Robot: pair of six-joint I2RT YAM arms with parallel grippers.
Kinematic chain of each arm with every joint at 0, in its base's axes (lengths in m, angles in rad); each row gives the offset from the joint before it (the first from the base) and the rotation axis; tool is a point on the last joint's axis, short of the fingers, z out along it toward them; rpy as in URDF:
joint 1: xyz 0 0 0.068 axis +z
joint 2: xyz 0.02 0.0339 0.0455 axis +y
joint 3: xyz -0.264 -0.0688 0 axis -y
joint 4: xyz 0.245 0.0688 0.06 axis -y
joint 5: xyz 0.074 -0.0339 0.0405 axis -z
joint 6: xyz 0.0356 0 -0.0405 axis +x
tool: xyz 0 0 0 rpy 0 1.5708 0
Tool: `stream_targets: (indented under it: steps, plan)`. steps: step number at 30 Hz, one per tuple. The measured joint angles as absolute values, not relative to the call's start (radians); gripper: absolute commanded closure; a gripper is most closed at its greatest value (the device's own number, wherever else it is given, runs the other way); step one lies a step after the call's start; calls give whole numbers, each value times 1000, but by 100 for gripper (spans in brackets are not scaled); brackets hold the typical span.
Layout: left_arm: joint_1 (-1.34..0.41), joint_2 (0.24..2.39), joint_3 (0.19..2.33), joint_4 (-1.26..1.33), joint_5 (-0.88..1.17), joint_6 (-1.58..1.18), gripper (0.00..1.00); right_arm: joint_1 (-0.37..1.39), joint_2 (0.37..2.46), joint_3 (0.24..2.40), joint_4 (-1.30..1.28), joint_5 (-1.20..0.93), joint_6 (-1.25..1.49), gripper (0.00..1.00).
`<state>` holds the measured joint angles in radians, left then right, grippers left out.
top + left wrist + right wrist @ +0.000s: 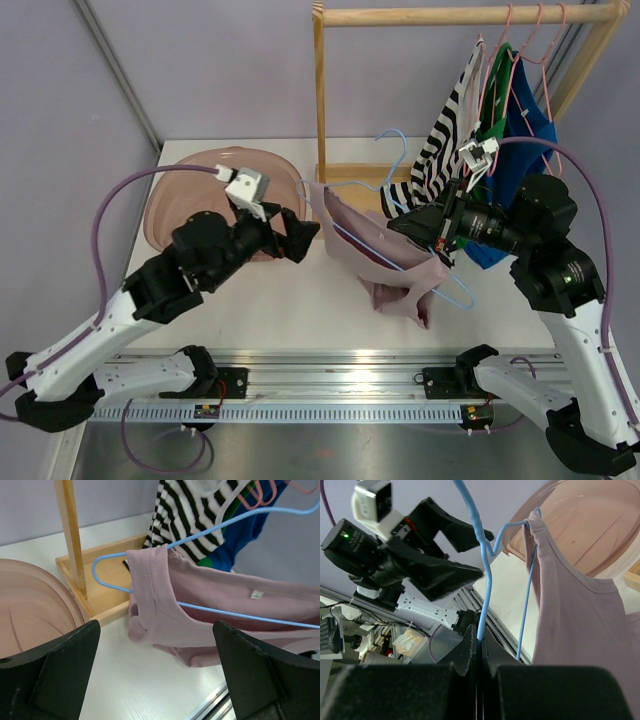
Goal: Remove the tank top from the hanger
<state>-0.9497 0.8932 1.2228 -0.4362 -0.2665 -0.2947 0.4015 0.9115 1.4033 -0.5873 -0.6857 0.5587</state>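
The tank top [388, 268] is not off the hanger [485, 605] yet. One strap [150, 575] loops over the hanger's end directly ahead of the left end effector [303, 238]. The body sags below the wire, its lower part hanging above the surface [300, 310] beneath the right end effector [479, 647]. The other strap is hidden, so I cannot tell whether it is free. The hanger itself hangs clear of the rack [460, 15]. What is left, I judge, is slipping that strap off and drawing the cloth clear. The right end effector is pinched tight on the hanger's wire. The left one is spread wide, holding nothing, just short of the strap.
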Motion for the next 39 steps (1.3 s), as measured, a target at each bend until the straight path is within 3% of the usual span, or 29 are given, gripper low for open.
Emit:
stream_targets:
  steps: [9, 13, 14, 18, 20, 21, 28, 34, 39]
  plan:
    - [-1024, 1062, 1239, -417, -456, -233, 14, 418, 873, 1403, -613, -693, 550, 100]
    - [-1026, 1087, 1262, -392, -487, -229, 31, 418, 841, 1404, -642, -700, 527, 100]
    - [-1027, 1089, 1264, -383, -493, -229, 41, 418, 836, 1404, -654, -701, 517, 100]
    - [-1027, 1096, 1264, -360, -502, -227, 44, 418, 813, 1404, -690, -701, 488, 100]
    - [-1027, 1103, 1264, -350, -501, -229, 56, 418, 806, 1404, -696, -701, 479, 100]
    - [-1027, 1106, 1264, -345, -500, -230, 69, 418, 803, 1404, -698, -701, 474, 100]
    - [-1032, 1114, 1264, -361, -605, -266, 100, 418, 787, 1405, -762, -696, 387, 100]
    - [-1002, 1028, 1220, -487, -805, -413, 100, 419, 721, 1351, -809, -746, 240, 100]
    - [-900, 935, 1186, -593, -797, -509, 100, 419, 587, 1203, -707, -916, 185, 100]
